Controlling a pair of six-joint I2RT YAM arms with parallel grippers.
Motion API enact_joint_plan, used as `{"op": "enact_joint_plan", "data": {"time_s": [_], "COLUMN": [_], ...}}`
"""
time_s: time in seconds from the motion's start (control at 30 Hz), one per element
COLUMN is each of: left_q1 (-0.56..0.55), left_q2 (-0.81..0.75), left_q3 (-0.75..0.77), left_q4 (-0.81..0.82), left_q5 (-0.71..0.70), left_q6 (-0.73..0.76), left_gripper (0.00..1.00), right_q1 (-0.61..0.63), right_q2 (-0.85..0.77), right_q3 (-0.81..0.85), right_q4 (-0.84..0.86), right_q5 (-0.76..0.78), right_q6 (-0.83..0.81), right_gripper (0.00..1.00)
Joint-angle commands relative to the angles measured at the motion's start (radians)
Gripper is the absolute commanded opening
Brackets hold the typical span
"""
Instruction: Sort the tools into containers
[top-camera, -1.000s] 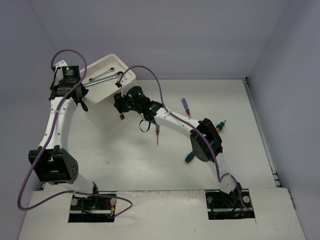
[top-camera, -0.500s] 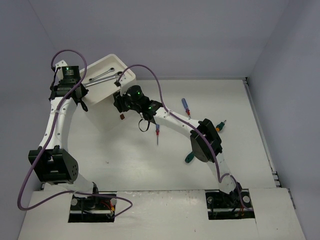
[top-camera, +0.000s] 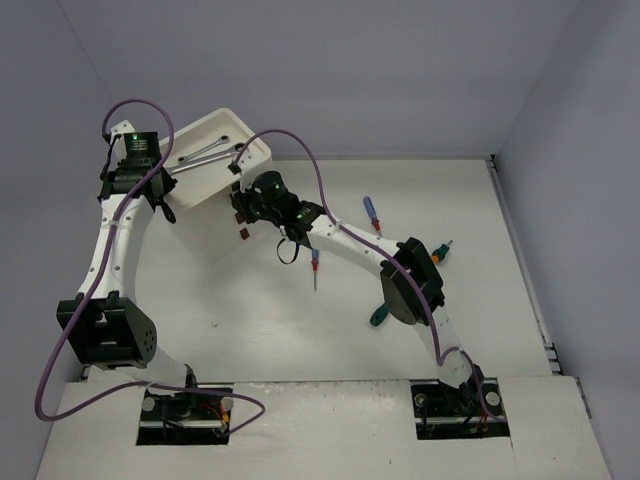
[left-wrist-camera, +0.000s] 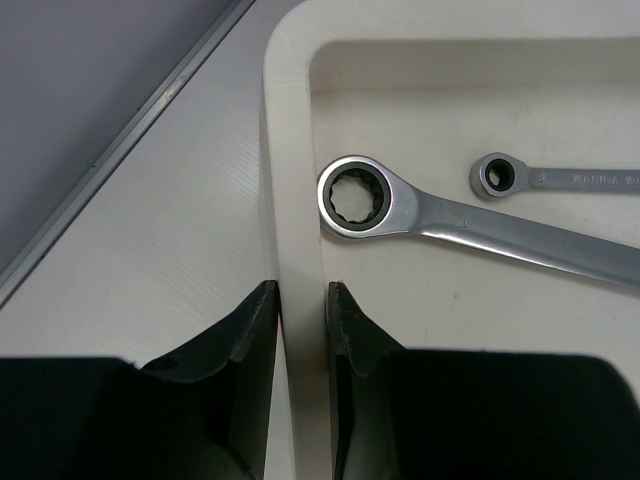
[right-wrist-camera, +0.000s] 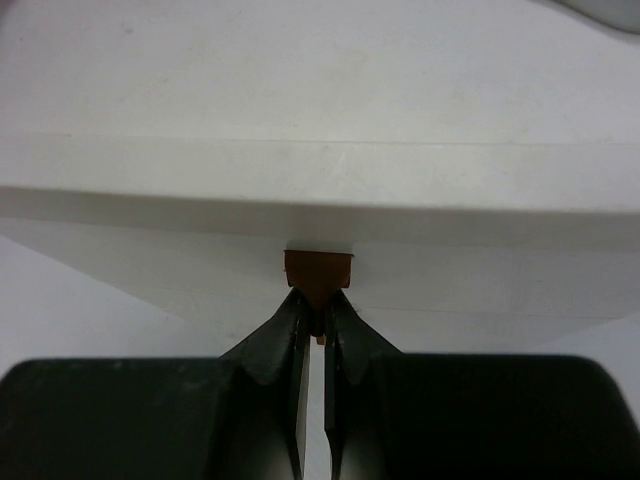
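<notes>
The white drawer box (top-camera: 205, 225) stands at the back left, and its top tray (top-camera: 220, 130) holds two silver ratchet wrenches (top-camera: 205, 152). In the left wrist view the larger wrench (left-wrist-camera: 357, 196) and the smaller one (left-wrist-camera: 500, 177) lie in the tray. My left gripper (top-camera: 163, 205) is shut on the tray's rim (left-wrist-camera: 292, 220), one finger on each side. My right gripper (top-camera: 243, 220) is shut on a drawer's brown handle tab (right-wrist-camera: 318, 270) on the box front, which also shows in the top view (top-camera: 243, 235).
Loose tools lie on the table to the right of the box. They are a blue-handled screwdriver (top-camera: 372, 213), a red-handled tool (top-camera: 316, 268), a green handle (top-camera: 378, 316) partly under my right arm, and another screwdriver (top-camera: 443, 250).
My right gripper has closed on the brown tab. The left arm has not moved.
</notes>
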Motion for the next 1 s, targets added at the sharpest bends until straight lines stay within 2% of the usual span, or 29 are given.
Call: {"op": "enact_joint_plan", "data": {"time_s": [0.0,0.43,0.73,0.83,0.9,0.97], "left_q1": [-0.040,-0.040,-0.040,-0.040,-0.040,-0.040], "left_q2": [-0.039,-0.023,-0.021,-0.021,-0.023,-0.032], "left_q3": [0.017,0.046,0.053,0.054,0.060,0.069], "left_q4": [-0.108,-0.105,-0.104,-0.104,-0.106,-0.106], "left_q5": [0.167,0.151,0.138,0.136,0.131,0.120], "left_q6": [-0.018,-0.046,-0.053,-0.052,-0.045,-0.031], "left_gripper": [0.00,0.00,0.00,0.00,0.00,0.00], "right_q1": [0.006,0.024,0.043,0.043,0.043,0.042], "right_q2": [-0.118,-0.399,-0.513,-0.527,-0.540,-0.564], "right_q3": [-0.032,-0.429,-0.591,-0.610,-0.618,-0.629], "right_q4": [0.134,0.135,0.135,0.134,0.133,0.129], "right_q5": [0.012,0.006,0.014,0.019,0.035,0.073], "right_q6": [-0.018,-0.007,0.029,0.048,0.062,0.086], "right_gripper": [0.00,0.00,0.00,0.16,0.36,0.53]}}
